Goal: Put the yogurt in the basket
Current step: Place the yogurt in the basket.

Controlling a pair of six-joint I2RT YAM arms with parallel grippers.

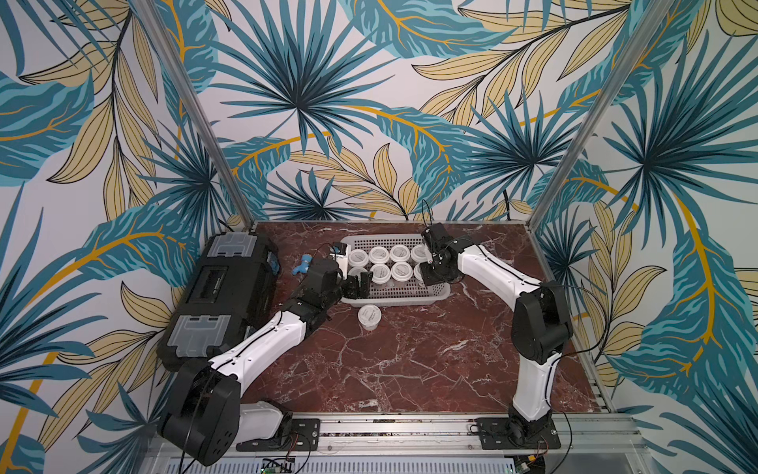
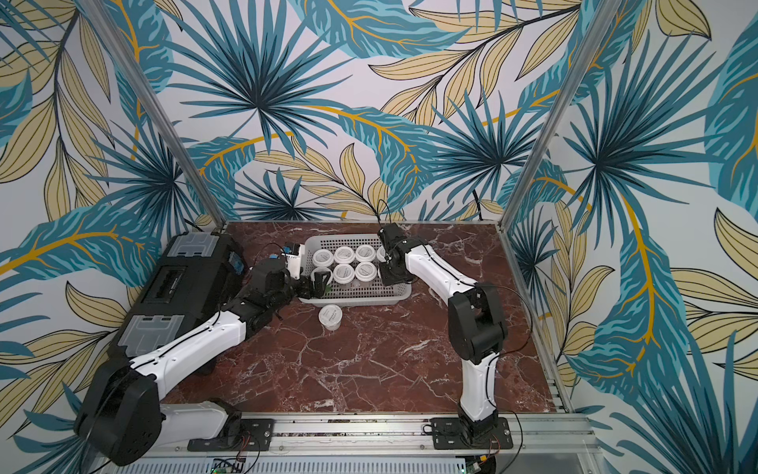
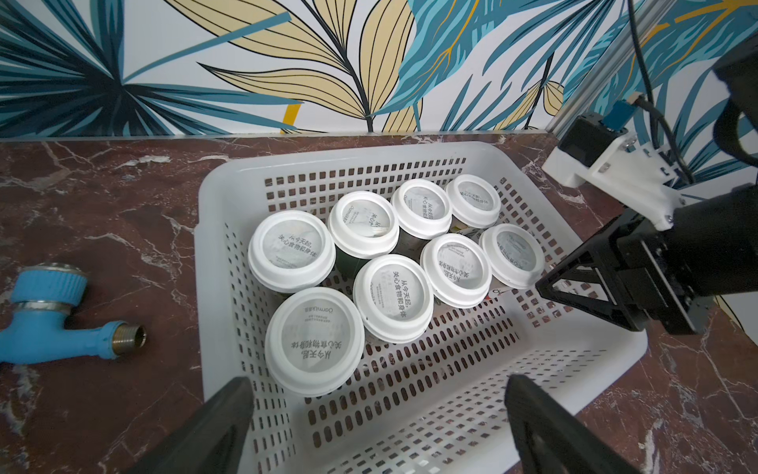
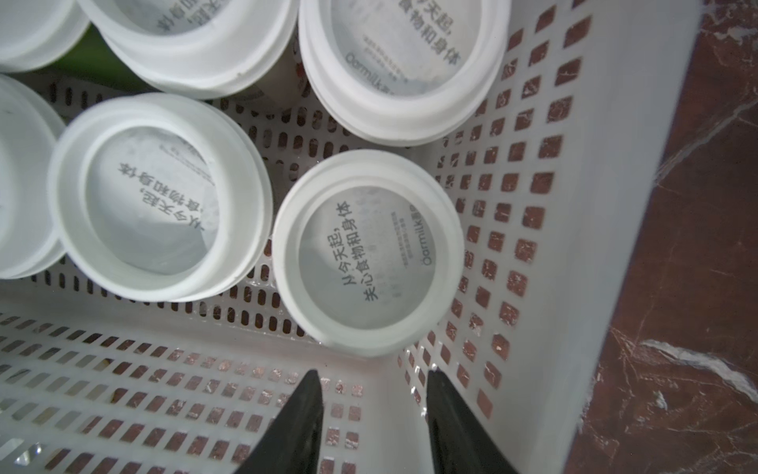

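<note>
The pale perforated basket holds several white-lidded yogurt cups in two rows. One more yogurt cup stands on the marble just in front of the basket. My left gripper hangs wide open and empty over the basket's near left corner. My right gripper is at the basket's right end. Its jaws stand a little apart with nothing between them, just short of the end cup.
A large black toolbox lies along the table's left side. A small blue fitting rests on the marble between toolbox and basket. Metal frame posts stand at the back corners.
</note>
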